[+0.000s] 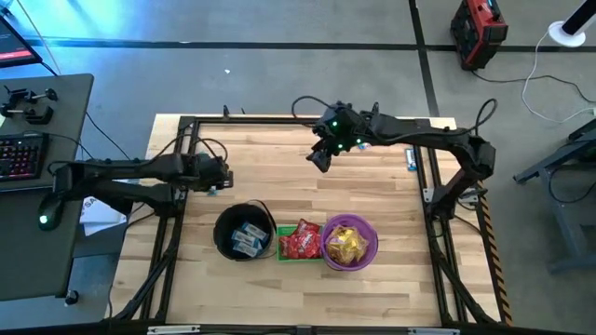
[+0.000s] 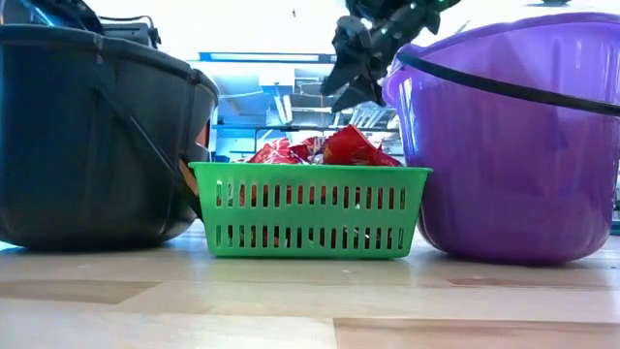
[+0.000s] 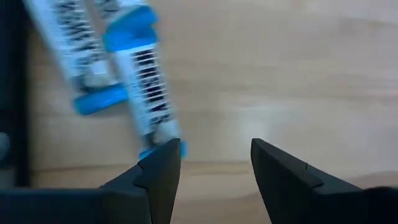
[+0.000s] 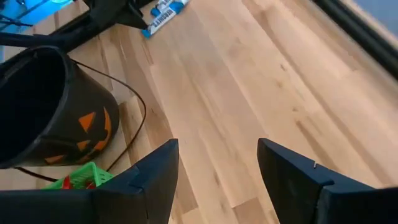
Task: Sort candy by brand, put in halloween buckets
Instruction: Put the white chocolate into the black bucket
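Our left gripper (image 3: 214, 168) has its jaws apart and empty, low over the pale wooden counter (image 1: 372, 186) at the left of the high view. One jaw tip sits right at the end of a blue-and-white wrapped candy (image 3: 142, 87), with a second one of the same wrapper (image 3: 74, 56) just beside it toward the upper left of the left wrist view. To grasp well, we judge that we need to shift so the nearer wrapper lies between the jaws rather than under one tip, straddle it across its narrow width, and press down close to the wood before closing, since a flat wrapper can slip out. We should take only one, so the neighbour does not drag along.

Our right gripper (image 1: 321, 154) hangs with its jaws apart and empty in the upper middle of the high view, above bare wood, well clear of the left arm.

The three buckets stand in a row at the lower middle of the high view: a round black pail with a handle (image 1: 244, 233) holding blue-and-white candy, a square bright green plastic basket (image 1: 279, 254) with red wrappers, and a round purple bucket (image 1: 371, 249) with yellow ones. We judge the black pail is the target, near the left arm.
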{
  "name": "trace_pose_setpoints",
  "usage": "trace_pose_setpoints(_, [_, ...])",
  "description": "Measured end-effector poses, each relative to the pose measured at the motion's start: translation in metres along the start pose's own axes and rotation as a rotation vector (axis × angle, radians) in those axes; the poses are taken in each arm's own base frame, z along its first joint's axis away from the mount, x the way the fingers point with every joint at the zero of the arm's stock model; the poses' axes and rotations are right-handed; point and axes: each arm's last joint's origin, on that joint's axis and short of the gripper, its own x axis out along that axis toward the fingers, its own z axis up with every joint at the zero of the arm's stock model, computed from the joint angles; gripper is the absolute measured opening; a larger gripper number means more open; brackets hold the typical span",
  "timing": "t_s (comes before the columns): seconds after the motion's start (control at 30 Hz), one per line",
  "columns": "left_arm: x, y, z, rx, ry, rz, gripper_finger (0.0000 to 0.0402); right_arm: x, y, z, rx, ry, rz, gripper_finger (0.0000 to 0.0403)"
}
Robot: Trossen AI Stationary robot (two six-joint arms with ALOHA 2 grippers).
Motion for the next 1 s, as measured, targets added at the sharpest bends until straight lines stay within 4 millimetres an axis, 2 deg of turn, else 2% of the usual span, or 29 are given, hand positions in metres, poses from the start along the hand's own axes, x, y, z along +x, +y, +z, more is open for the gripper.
trace_pose_setpoints(0.17, [0.018, 0.007, 0.000, -0.090, -0.044, 0.044, 0.0186, 0.009, 0.000, -0.007, 0.024, -0.015, 0.013, 0.0211])
trace_pose_setpoints(0.37, [0.027, 0.010, 0.001, -0.134, -0.141, 0.122, 0.0186, 0.010, -0.001, -0.007, 0.015, -0.017, 0.013, 0.0210])
trace_pose_setpoints(0.57, [0.042, 0.006, -0.002, -0.140, -0.094, 0.212, 0.0186, 0.009, -0.001, -0.007, 0.002, -0.017, 0.011, 0.0210])
trace_pose_setpoints(0.83, [0.059, -0.005, -0.005, -0.124, -0.105, 0.230, 0.0186, 0.009, -0.001, -0.007, -0.013, -0.016, 0.010, 0.0210])
trace_pose_setpoints(0.93, [0.060, -0.006, -0.008, -0.103, -0.102, 0.234, 0.0172, 0.009, -0.002, -0.008, -0.010, -0.007, 0.008, 0.0210])
trace_pose_setpoints(1.0, [0.060, -0.007, -0.010, -0.092, -0.103, 0.221, 0.0145, 0.009, -0.002, -0.008, -0.011, -0.005, 0.008, 0.0210])
